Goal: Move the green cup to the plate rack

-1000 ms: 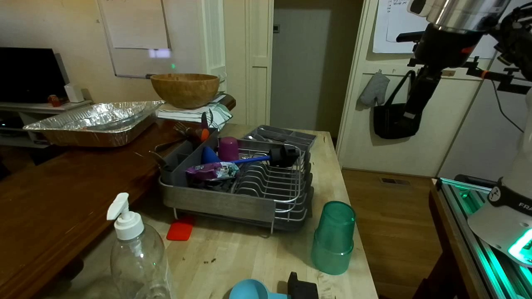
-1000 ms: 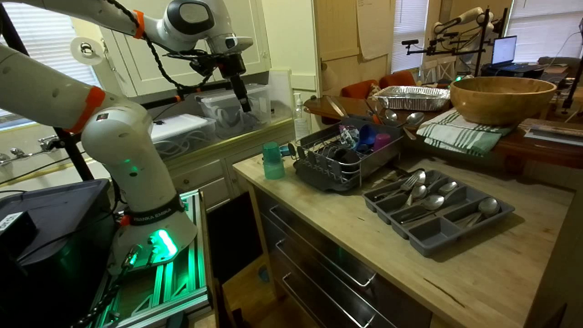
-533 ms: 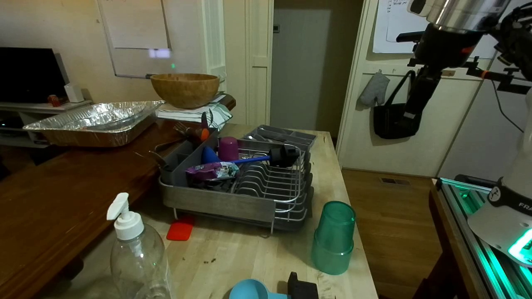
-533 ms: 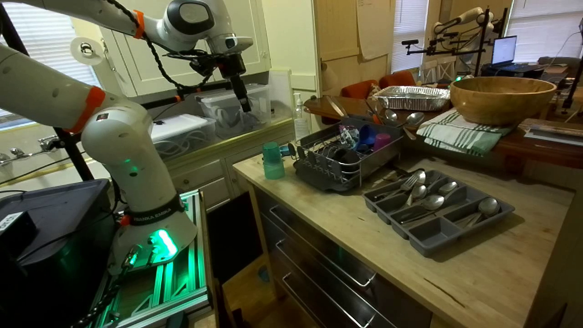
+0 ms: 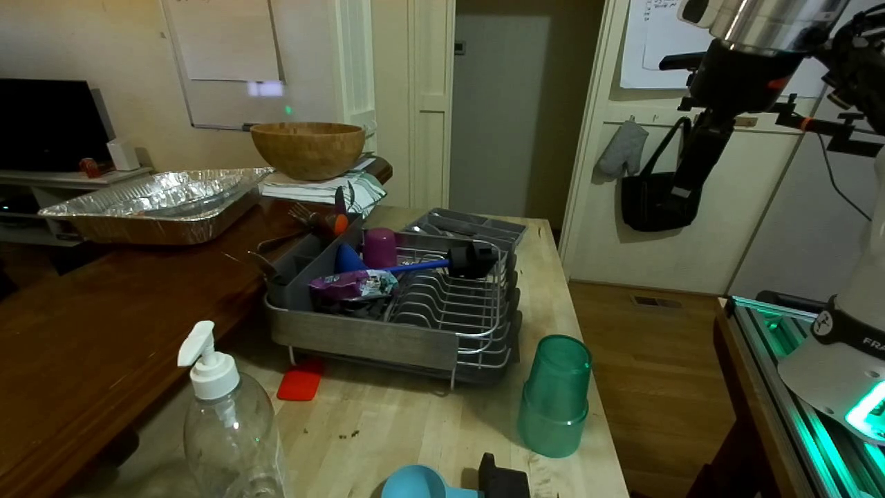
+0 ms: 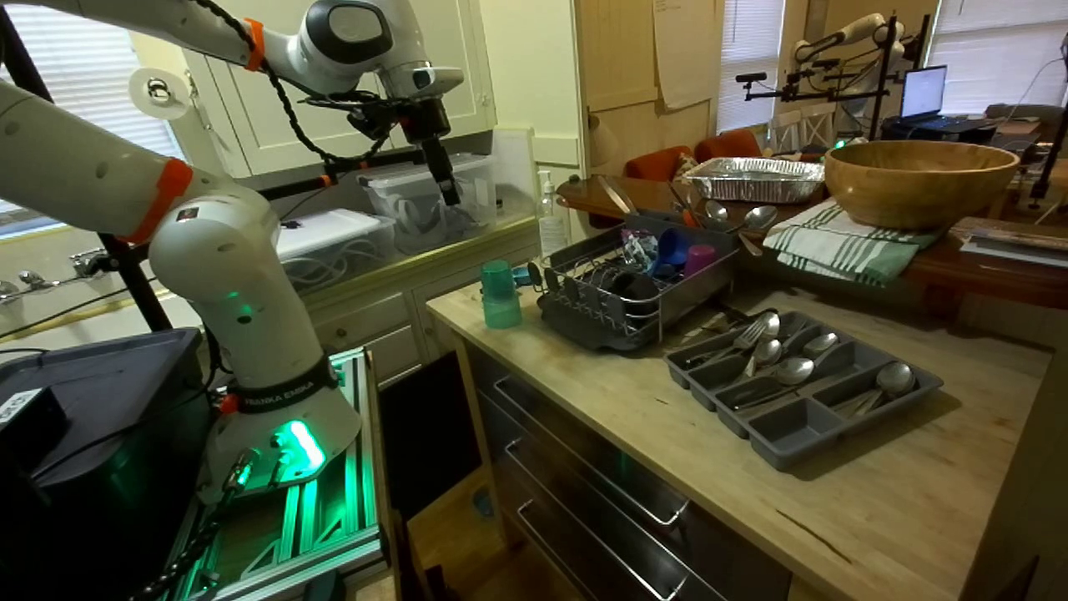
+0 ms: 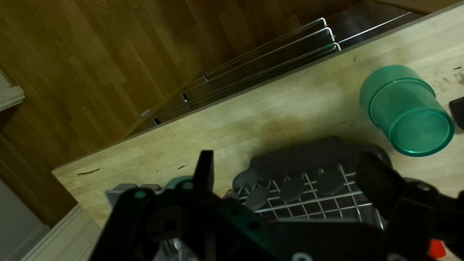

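Observation:
The green cup (image 5: pixel 555 401) is a translucent teal tumbler with a ridge around its middle. It stands on the counter beside the rack, near the counter edge, and also shows in an exterior view (image 6: pixel 501 296) and in the wrist view (image 7: pixel 402 105). The plate rack (image 5: pixel 366 340) stands on the counter; it also shows in an exterior view (image 6: pixel 596 332) and in the wrist view (image 7: pixel 315 156). My gripper (image 7: pixel 288 161) is open and empty, its fingers wide apart. In both exterior views the gripper (image 5: pixel 683 185) (image 6: pixel 451 199) hangs high above the counter, apart from cup and rack.
The rack holds a purple cup (image 5: pixel 379 247), a blue-handled brush (image 5: pixel 473 259) and a purple packet (image 5: pixel 354 285). A soap bottle (image 5: pixel 231 429), a blue scoop (image 5: pixel 417 484) and a red piece (image 5: pixel 301 380) stand or lie nearby. A cutlery tray (image 6: pixel 793 427) is beyond the rack.

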